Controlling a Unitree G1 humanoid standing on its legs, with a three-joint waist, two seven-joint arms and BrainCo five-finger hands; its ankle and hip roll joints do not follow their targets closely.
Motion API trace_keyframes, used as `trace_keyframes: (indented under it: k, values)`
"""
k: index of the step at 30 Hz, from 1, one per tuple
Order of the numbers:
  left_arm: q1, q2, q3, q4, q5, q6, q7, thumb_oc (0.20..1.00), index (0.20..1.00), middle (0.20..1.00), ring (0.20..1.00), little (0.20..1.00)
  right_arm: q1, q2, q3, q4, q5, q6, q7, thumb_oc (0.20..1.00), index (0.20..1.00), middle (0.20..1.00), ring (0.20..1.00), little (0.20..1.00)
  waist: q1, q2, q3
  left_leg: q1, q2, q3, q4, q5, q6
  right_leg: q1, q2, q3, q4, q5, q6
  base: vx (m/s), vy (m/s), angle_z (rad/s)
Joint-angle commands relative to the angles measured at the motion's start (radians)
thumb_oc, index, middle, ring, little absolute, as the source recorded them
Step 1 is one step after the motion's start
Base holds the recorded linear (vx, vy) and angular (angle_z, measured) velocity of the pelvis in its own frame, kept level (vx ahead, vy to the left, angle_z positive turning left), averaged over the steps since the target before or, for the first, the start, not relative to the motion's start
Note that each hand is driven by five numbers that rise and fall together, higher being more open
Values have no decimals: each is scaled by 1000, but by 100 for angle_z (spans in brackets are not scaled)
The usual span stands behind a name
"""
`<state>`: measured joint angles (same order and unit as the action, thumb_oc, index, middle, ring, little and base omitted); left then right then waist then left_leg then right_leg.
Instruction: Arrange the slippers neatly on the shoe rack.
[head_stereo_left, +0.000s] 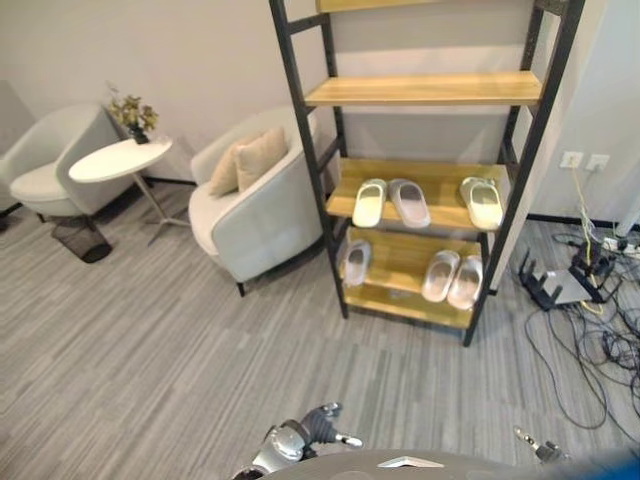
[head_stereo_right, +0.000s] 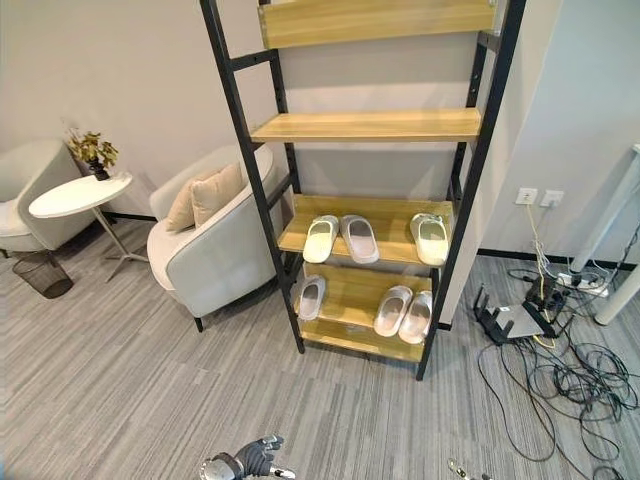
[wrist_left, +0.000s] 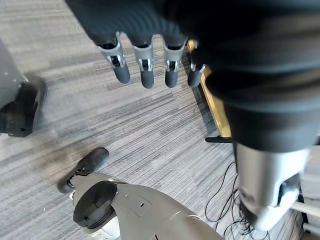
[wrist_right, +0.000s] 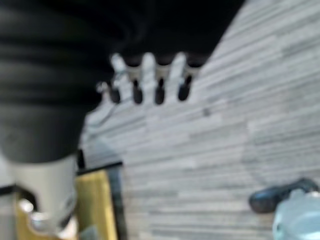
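Note:
The shoe rack (head_stereo_left: 303, 120) has a black frame and wooden shelves and stands against the wall ahead. On its third shelf a cream slipper (head_stereo_left: 369, 203) and a grey slipper (head_stereo_left: 409, 202) lie side by side at the left, and another cream slipper (head_stereo_left: 484, 202) lies at the right. On the lowest shelf a single pale slipper (head_stereo_left: 356, 262) lies at the left and a pale pair (head_stereo_left: 452, 278) at the right. My left hand (head_stereo_left: 318, 424) hangs low over the floor, far short of the rack, its fingers (wrist_left: 145, 70) straight and empty. My right hand (head_stereo_left: 543, 450) hangs low too, fingers (wrist_right: 159, 86) straight and empty.
A light armchair (head_stereo_left: 255, 215) with cushions stands close to the rack's left side. Further left are a round white side table (head_stereo_left: 118, 160) with a plant, a second armchair (head_stereo_left: 50, 160) and a dark wire basket (head_stereo_left: 80, 240). Cables (head_stereo_left: 590, 340) and a router (head_stereo_left: 560, 285) lie on the floor at the right.

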<state>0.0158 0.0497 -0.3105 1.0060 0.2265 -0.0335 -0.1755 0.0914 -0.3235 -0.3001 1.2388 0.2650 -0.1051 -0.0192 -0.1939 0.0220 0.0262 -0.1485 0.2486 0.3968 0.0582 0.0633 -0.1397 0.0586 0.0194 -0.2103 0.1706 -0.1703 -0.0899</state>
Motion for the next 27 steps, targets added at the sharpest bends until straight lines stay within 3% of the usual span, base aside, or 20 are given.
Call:
trace_keyframes:
  k: [1,3,6,9,10,11,12,13,16,19,20,21,24,26,27]
  values:
    - [-4,-18,1,-30,-16,-49,10,1000,1000,1000,1000,1000,17,-79,-17,-16,-38,-42,-32,1000,1000,1000,1000,1000,-6,23,-5,-81,-7,-15,34,65,-27,147,-44,101,-44,7,24,381,9,-7]
    - [24,-18,-15,-9,2,-55,10,1000,1000,1000,1000,1000,23,-92,-20,-39,-65,-51,-51,1000,1000,1000,1000,1000,-9,57,-33,7,-36,-1,-14,88,-6,166,-26,119,-53,-22,55,462,28,-19]
    - [25,-15,-24,13,12,-58,14,1000,1000,1000,1000,1000,35,-79,-33,-51,-65,-70,-81,1000,1000,1000,1000,1000,3,51,-64,13,-80,1,51,78,23,204,-53,104,-51,-46,92,430,53,-18]
    - [16,-14,-23,27,5,-61,29,1000,1000,1000,1000,1000,21,-76,-64,-47,-46,-85,-114,1000,1000,1000,1000,1000,17,41,-84,40,-125,27,68,38,66,180,-97,83,60,-6,151,315,80,-18]
    - [16,-14,-23,27,5,-61,29,1000,1000,1000,1000,1000,21,-76,-64,-47,-46,-85,-114,1000,1000,1000,1000,1000,17,41,-84,40,-125,27,68,38,66,179,-97,83,61,-6,151,269,62,-25]
    - [-2,-5,-20,29,-1,-70,42,1000,1000,1000,1000,1000,5,-72,-70,-71,-37,-96,-118,1000,1000,1000,1000,1000,19,36,-79,64,-143,54,60,16,86,108,-123,71,192,64,194,212,42,-13]
    - [-11,2,-23,25,0,-73,46,1000,1000,1000,1000,1000,-8,-67,-71,-95,-30,-96,-116,1000,1000,1000,1000,1000,18,34,-74,74,-148,78,52,3,93,54,-156,50,229,76,216,209,42,-27]
    - [-11,2,-22,25,0,-73,46,1000,1000,1000,1000,1000,-9,-67,-71,-95,-30,-96,-116,1000,1000,1000,1000,1000,20,37,-76,72,-145,79,50,5,93,51,-153,52,227,79,215,70,9,-24]
    - [-35,7,-47,4,10,-92,47,1000,1000,1000,1000,1000,-52,-69,-56,-149,-38,-95,-108,1000,1000,1000,1000,1000,11,52,-68,107,-151,146,18,-36,95,-44,-221,-46,96,63,208,58,-21,-56]
    - [-49,-5,-70,-8,14,-100,31,1000,1000,1000,1000,1000,-74,-55,-71,-212,-26,-97,-90,1000,1000,1000,1000,1000,-19,59,-44,166,-169,150,13,-98,89,-124,-298,-60,-99,186,196,110,-111,-27]
    - [-49,-5,-70,-8,14,-100,31,1000,1000,1000,1000,1000,-74,-55,-71,-212,-26,-97,-90,1000,1000,1000,1000,1000,-19,59,-44,166,-169,150,13,-98,88,-123,-298,-60,-100,186,196,113,-180,4]
    - [-62,-8,-81,0,14,-103,24,1000,1000,1000,1000,1000,-82,-43,-80,-231,-15,-104,-90,1000,1000,1000,1000,1000,-26,56,-35,180,-166,149,32,-124,80,-177,-345,-41,-140,240,206,105,-218,-2]
    - [-72,-12,-110,-2,26,-106,4,1000,1000,1000,1000,1000,-74,-27,-104,-266,0,-114,-91,1000,1000,1000,1000,1000,-31,46,-24,199,-161,153,77,-158,70,-226,-387,-49,-147,274,210,73,-271,-10]
    - [-68,-12,-132,2,41,-119,1,1000,1000,1000,1000,1000,-69,-27,-107,-290,-2,-117,-90,1000,1000,1000,1000,1000,-35,37,-29,207,-155,166,103,-171,63,-206,-386,-70,-146,281,206,36,-353,-2]
    - [-99,46,-114,-29,32,-94,-79,1000,1000,1000,1000,1000,-289,-401,-210,-175,85,-23,45,1000,1000,1000,1000,1000,0,12,-58,214,-143,144,115,-175,45,-152,-381,-111,-163,269,209,35,-445,0]
